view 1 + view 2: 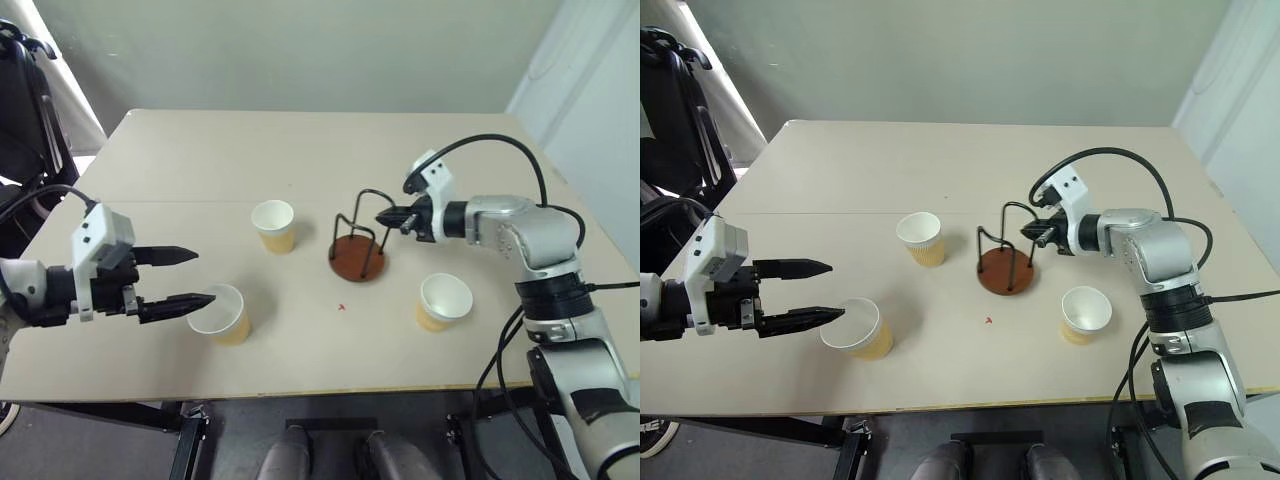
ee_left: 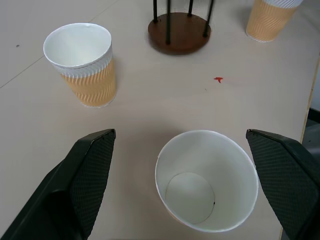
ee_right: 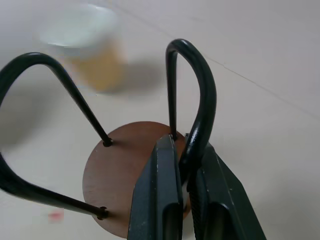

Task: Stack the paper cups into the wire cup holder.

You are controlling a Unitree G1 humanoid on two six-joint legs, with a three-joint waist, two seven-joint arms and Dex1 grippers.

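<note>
Three paper cups (image 1: 273, 225) stand apart on the table (image 1: 180, 160), and none is in the wire cup holder (image 1: 358, 250) yet, so all the stacking is left. Between two cups sits the holder. I see the right gripper (image 1: 392, 216) pinched shut on one wire loop. Wide open, the left gripper (image 1: 183, 279) waits around the nearest cup.
</note>
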